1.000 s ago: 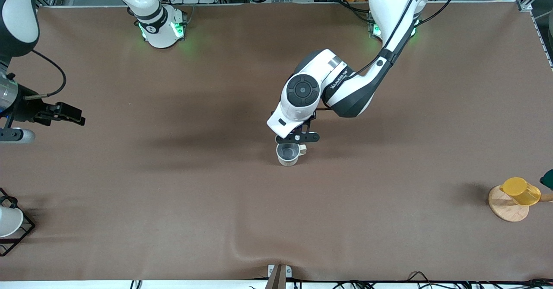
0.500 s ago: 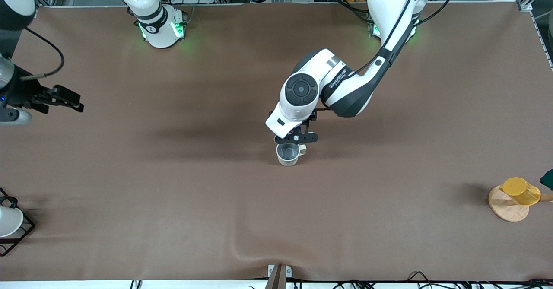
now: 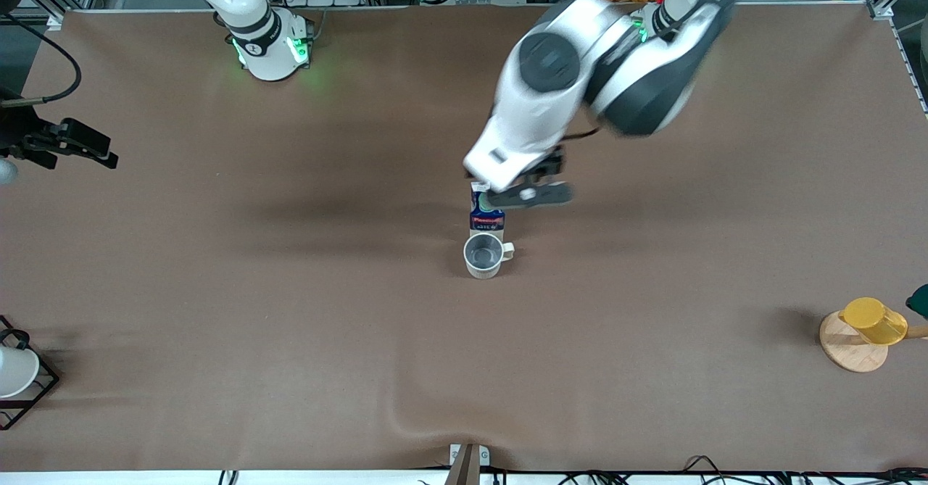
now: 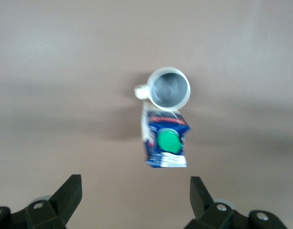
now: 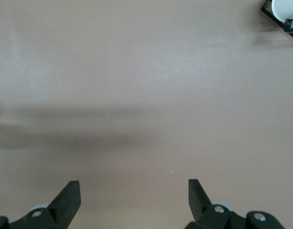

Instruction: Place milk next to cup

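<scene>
Now that the left gripper (image 4: 133,200) has let go and risen, fingers spread wide and empty above it, the milk (image 3: 486,214) stands upright touching the cup (image 3: 484,256) at the cup's 12 o'clock; placement looks done. Boxy blue carton, round green cap; glossy ceramic mug. Right gripper (image 5: 132,200) waits open.
</scene>
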You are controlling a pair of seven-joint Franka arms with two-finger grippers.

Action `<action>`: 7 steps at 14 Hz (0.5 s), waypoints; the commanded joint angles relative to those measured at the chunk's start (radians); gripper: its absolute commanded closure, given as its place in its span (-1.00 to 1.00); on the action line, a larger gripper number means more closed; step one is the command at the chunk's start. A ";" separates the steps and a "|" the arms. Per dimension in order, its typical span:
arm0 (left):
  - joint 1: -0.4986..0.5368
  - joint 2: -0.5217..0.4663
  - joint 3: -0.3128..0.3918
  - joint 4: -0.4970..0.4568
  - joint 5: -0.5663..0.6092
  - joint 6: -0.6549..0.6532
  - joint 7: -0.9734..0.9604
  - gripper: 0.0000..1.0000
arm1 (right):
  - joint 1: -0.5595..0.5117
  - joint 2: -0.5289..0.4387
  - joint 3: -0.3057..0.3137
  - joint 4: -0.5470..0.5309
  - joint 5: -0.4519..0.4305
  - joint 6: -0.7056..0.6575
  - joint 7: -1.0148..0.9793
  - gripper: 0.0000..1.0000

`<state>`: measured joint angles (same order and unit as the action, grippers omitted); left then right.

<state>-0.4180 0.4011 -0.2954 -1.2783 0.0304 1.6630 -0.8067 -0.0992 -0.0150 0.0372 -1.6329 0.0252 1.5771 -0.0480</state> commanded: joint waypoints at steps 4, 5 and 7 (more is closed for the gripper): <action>0.279 -0.202 -0.001 -0.049 0.017 -0.144 0.176 -1.00 | 0.027 -0.019 -0.013 -0.022 -0.001 0.017 0.071 -1.00; 0.335 -0.211 -0.001 -0.049 0.016 -0.144 0.238 -1.00 | 0.027 -0.019 -0.013 -0.022 -0.001 0.014 0.083 -1.00; 0.448 -0.212 -0.001 -0.055 0.016 -0.146 0.456 -1.00 | 0.029 -0.017 -0.013 -0.022 -0.001 0.012 0.089 -1.00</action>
<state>-0.0590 0.2093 -0.2842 -1.2974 0.0353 1.5181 -0.5038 -0.0839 -0.0150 0.0353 -1.6378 0.0255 1.5848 0.0151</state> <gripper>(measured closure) 0.000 0.000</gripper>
